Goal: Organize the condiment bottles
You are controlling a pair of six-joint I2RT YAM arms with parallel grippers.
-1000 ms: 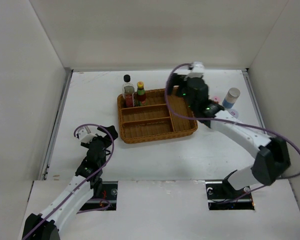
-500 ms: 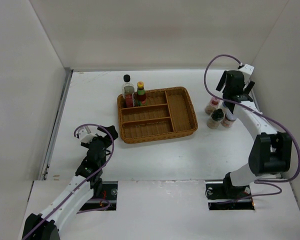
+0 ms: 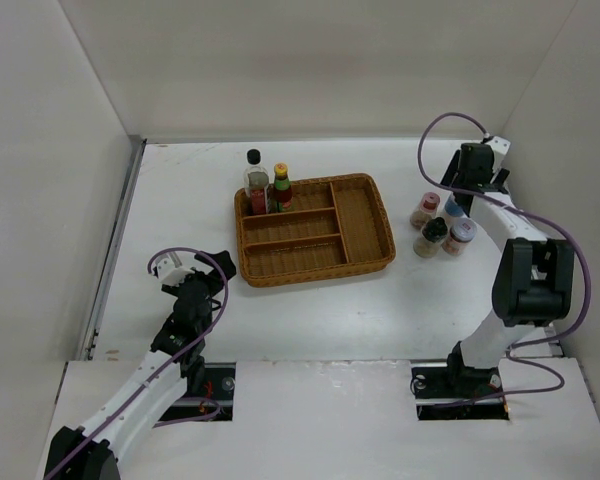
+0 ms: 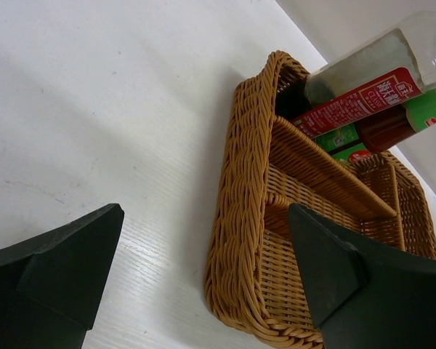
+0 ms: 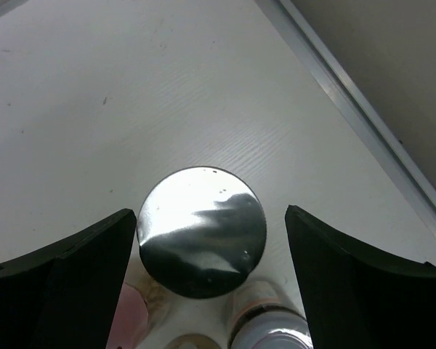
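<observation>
The clear black-capped red-labelled bottle [image 3: 255, 180] and the dark yellow-capped bottle [image 3: 281, 186] stand in the back-left compartment of the wicker tray [image 3: 365, 225]. Both also show in the left wrist view, the clear one [image 4: 370, 80] above the dark one [image 4: 392, 123]. To the right of the tray stand the pink-lidded [image 3: 425, 208], black-lidded [image 3: 432, 237] and white-lidded [image 3: 461, 235] shakers and the white blue-labelled bottle [image 3: 453, 210]. My right gripper [image 3: 461, 193] [image 5: 211, 211] is open above that bottle, its fingers either side of the shiny round cap [image 5: 202, 231]. My left gripper [image 3: 216, 268] [image 4: 205, 211] is open and empty, left of the tray's near-left corner.
The tray's other compartments [image 4: 305, 240] hold nothing. White walls close in the table; the right wall's metal edge [image 5: 363, 116] runs just beyond the right gripper. The pink lid [image 5: 127, 320] and white-lidded shaker [image 5: 276, 331] sit close against the shiny-capped bottle.
My right arm has swung from over the tray's back right to the far right and now sits over the white blue-labelled bottle. The left arm has not moved.
</observation>
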